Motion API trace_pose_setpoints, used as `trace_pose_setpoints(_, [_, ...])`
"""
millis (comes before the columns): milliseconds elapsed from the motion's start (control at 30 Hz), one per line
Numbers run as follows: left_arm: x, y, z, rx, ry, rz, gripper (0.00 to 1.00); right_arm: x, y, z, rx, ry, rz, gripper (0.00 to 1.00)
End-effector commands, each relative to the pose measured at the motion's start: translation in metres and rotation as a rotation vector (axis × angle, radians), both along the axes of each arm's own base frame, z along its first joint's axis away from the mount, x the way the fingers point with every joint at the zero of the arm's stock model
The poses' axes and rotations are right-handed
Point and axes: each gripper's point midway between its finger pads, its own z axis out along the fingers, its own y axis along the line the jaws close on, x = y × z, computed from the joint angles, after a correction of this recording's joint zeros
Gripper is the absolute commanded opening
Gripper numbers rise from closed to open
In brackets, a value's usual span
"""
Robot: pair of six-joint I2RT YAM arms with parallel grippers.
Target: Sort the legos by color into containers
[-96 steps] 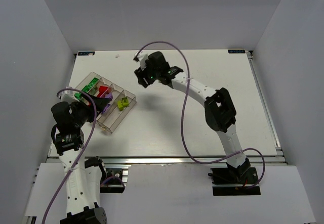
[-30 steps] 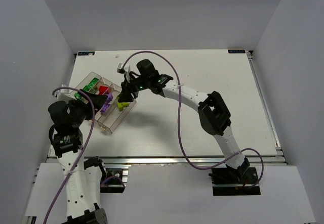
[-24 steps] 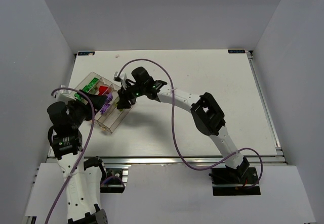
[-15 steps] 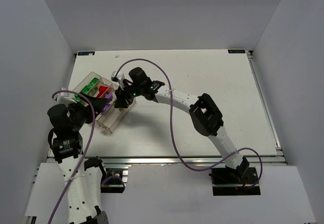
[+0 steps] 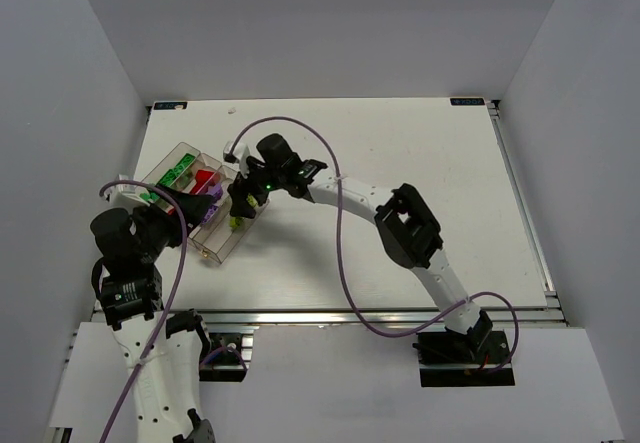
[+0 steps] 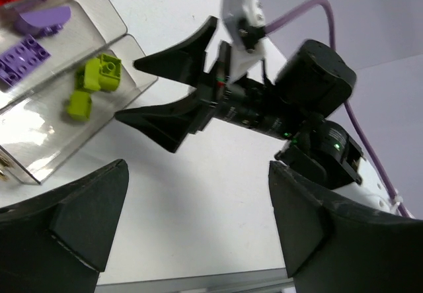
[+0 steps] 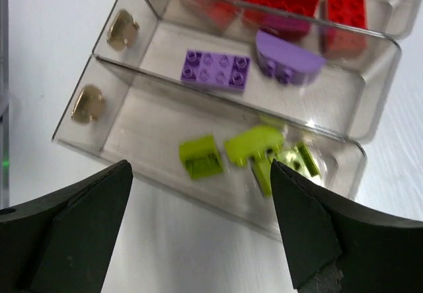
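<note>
The clear divided tray (image 5: 222,249) is being shown on the left part of the table (image 5: 420,163), just ahead of the left arm. It is lying diagonally, with its narrow compartments running from far-right to near-left in the top view. The right gripper (image 5: 240,201) is being held over the outermost compartment on the tray's right edge, jaws wide apart with nothing between them, its fingers being pointed down toward that compartment. Three yellow-green legos (image 7: 201,155) are being seen loose on that compartment's floor, lying close together at mixed angles. In the next compartment a flat purple brick (image 7: 216,68) is lying with its long axis along the compartment, beside a rounded purple piece (image 7: 287,58). Red bricks (image 7: 344,5) are being kept in the compartment beyond, and green ones (image 5: 178,170) at the far-left side. The left gripper (image 6: 197,174) is being held near the tray's near end, jaws apart and empty.
</note>
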Motion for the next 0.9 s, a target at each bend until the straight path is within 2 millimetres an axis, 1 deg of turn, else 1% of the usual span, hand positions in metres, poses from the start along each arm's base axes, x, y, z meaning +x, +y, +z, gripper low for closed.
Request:
trace_pose_setpoints(0, [-0.004,-0.003,0.01,0.008,-0.027,-0.015,0.98,0.03,-0.041,0.105,0.111,-0.11,-0.107,0.89])
trace_pose_setpoints(33, [-0.004,-0.004,0.009,0.003,-0.028,-0.018,0.98,0.033,-0.061,0.122,0.121,-0.098,-0.165,0.89])
trace_pose_setpoints(67, [-0.003,-0.006,0.011,-0.008,-0.041,-0.023,0.98,0.039,-0.075,0.131,0.124,-0.074,-0.203,0.89])
trace_pose_setpoints(100, [-0.002,-0.006,0.012,-0.013,-0.05,-0.024,0.98,0.042,-0.091,0.138,0.125,-0.055,-0.197,0.89])
trace_pose_setpoints(133, [-0.001,-0.006,0.011,-0.019,-0.055,-0.025,0.98,0.051,-0.125,0.158,0.127,-0.039,-0.223,0.89])
trace_pose_setpoints(167, [0.001,-0.008,0.016,-0.026,-0.077,-0.035,0.98,0.049,-0.144,0.159,0.129,-0.021,-0.213,0.89])
trace_pose_setpoints(200, [0.003,-0.008,0.018,-0.031,-0.088,-0.04,0.98,0.065,-0.175,0.165,0.132,-0.037,-0.275,0.89])
trace_pose_setpoints(233, [0.006,-0.009,0.018,-0.037,-0.087,-0.047,0.98,0.061,-0.201,0.195,0.17,-0.086,-0.32,0.89])
trace_pose_setpoints(267, [0.009,-0.01,0.025,-0.041,-0.114,-0.057,0.98,0.068,-0.223,0.18,0.128,-0.076,-0.408,0.89])
trace_pose_setpoints(300, [0.011,-0.011,0.027,-0.045,-0.124,-0.068,0.98,0.079,-0.25,0.182,0.106,-0.087,-0.491,0.89])
trace_pose_setpoints(333, [0.017,-0.01,0.033,-0.051,-0.15,-0.075,0.98,0.08,-0.269,0.193,0.084,-0.129,-0.544,0.89])
trace_pose_setpoints(367, [0.019,-0.013,0.036,-0.061,-0.164,-0.098,0.98,0.081,-0.293,0.179,-0.008,-0.113,-0.633,0.89])
trace_pose_setpoints(400, [0.021,-0.014,0.041,-0.062,-0.183,-0.103,0.98,0.084,-0.311,0.175,-0.051,-0.119,-0.69,0.89])
trace_pose_setpoints(433, [0.026,-0.013,0.047,-0.069,-0.215,-0.106,0.98,0.081,-0.326,0.176,-0.093,-0.147,-0.727,0.89])
trace_pose_setpoints(467, [0.03,-0.013,0.046,-0.08,-0.215,-0.112,0.98,0.08,-0.346,0.167,-0.169,-0.147,-0.795,0.89])
trace_pose_setpoints(500, [0.032,-0.014,0.048,-0.083,-0.227,-0.122,0.98,0.077,-0.359,0.153,-0.215,-0.139,-0.819,0.89])
trace_pose_setpoints(533, [0.037,-0.013,0.049,-0.095,-0.235,-0.123,0.98,0.071,-0.377,0.141,-0.245,-0.133,-0.845,0.89])
trace_pose_setpoints(567, [0.038,-0.013,0.049,-0.099,-0.241,-0.127,0.98,0.068,-0.376,0.155,-0.209,-0.158,-0.842,0.89])
trace_pose_setpoints(600, [0.04,-0.014,0.049,-0.105,-0.245,-0.133,0.98,0.059,-0.39,0.145,-0.215,-0.139,-0.86,0.89])
trace_pose_setpoints(633, [0.042,-0.014,0.051,-0.108,-0.254,-0.132,0.98,0.054,-0.392,0.141,-0.212,-0.129,-0.855,0.89])
trace_pose_setpoints(700, [0.046,-0.016,0.046,-0.109,-0.241,-0.138,0.98,0.047,-0.401,0.134,-0.211,-0.1,-0.889,0.89])
trace_pose_setpoints(800, [0.052,-0.017,0.038,-0.109,-0.22,-0.136,0.98,0.049,-0.412,0.134,-0.221,-0.1,-0.953,0.89])
trace_pose_setpoints(867, [0.055,-0.022,0.039,-0.106,-0.225,-0.146,0.98,0.053,-0.419,0.141,-0.217,-0.13,-1.001,0.89])
